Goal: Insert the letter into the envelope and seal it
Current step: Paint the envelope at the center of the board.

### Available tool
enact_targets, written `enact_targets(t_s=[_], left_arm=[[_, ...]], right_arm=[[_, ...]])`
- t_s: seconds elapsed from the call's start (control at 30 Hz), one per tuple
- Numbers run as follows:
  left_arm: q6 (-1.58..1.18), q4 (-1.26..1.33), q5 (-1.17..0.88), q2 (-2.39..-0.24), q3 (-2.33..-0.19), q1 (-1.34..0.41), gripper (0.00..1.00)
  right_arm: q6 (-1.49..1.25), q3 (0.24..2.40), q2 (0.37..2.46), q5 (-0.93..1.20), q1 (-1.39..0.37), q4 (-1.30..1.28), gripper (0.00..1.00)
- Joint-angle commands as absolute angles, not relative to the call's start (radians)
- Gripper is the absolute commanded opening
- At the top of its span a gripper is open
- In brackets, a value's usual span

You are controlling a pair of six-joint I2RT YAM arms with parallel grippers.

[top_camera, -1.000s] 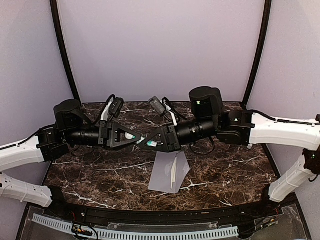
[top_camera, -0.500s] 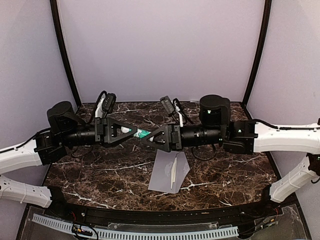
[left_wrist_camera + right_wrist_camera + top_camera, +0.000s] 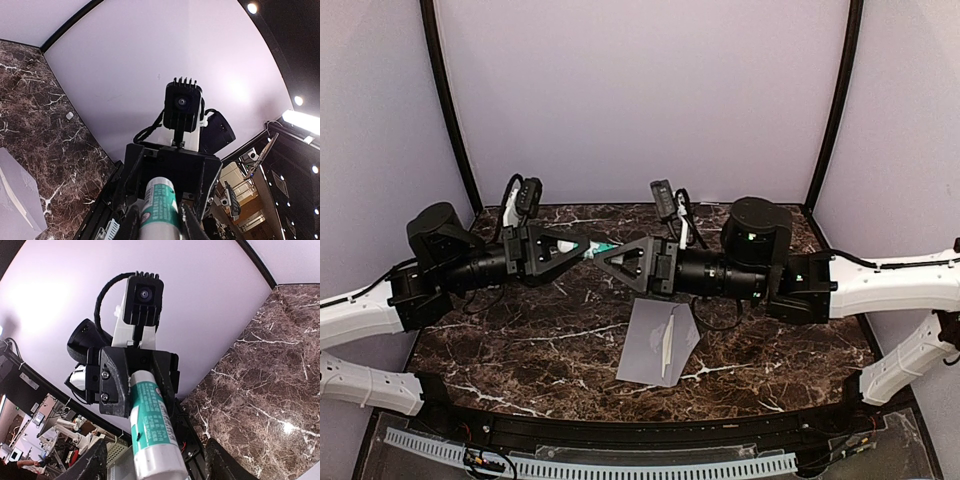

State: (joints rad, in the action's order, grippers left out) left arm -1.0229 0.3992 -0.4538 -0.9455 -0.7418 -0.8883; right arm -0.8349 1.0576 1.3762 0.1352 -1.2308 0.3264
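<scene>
Both arms have shifted vs a sec ago: elbows swung out toward the side walls. The spot where the two tools meet now sits farther back over the table [image 3: 520,350]. Over the same sec the right gripper [image 3: 612,258] has spread its jaws. Its fingers [image 3: 97,462] now stand wide, w/ a clear gap to the glue stick [image 3: 603,248] on both sides in the right wrist view. No change at the left gripper [image 3: 582,248]: clamped on the stick's other end, pads touching the tube on either side in the left wrist view. So the stick is up in the air, roughly level btwn the arms, carried by the left tool alone.

Surface: glossy dark-brown marble-look top w/ white veins. Room: pale lilac walls [image 3: 640,100] on three sides, black curved posts [image 3: 448,110] at the rear corners, and a white perforated strip [image 3: 590,466] along the near edge. The wrist views look up past the enclosure to a dark ceiling w/ spot lamps.

The envelope [image 3: 642,345], grey, lies flat on the table front of ctr, same place as before and well apart from both tools. The letter [image 3: 667,348] is folded to a narrow pale strip. It lies on the envelope running approx front-to-back at a slight tilt, and hasn't moved either. Can't tell if any of it is tucked inside.
</scene>
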Motion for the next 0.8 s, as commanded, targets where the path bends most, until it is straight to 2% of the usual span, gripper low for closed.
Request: enact_targets(t_s=[0.0, 0.4, 0.57, 0.77], left_arm=[[-1.043, 0.465, -0.464, -0.926, -0.721, -0.892, 0.0], [-1.045, 0.476, -0.46, -0.932, -0.712, -0.903, 0.0], [-1.046, 0.478, -0.463, -0.939, -0.713, -0.908, 0.0], [-1.046, 0.479, -0.468, -0.948, -0.718, -0.915, 0.0]], right_arm=[[-0.845, 1.08, 1.371, 0.085, -1.239, 0.399, 0.59], [-0.844, 1.135, 1.41, 0.14, -1.245, 0.392, 0.34], [-0.842, 1.152, 1.422, 0.151, -1.251, 0.39, 0.27], [-0.841, 1.161, 1.434, 0.155, -1.255, 0.393, 0.25]])
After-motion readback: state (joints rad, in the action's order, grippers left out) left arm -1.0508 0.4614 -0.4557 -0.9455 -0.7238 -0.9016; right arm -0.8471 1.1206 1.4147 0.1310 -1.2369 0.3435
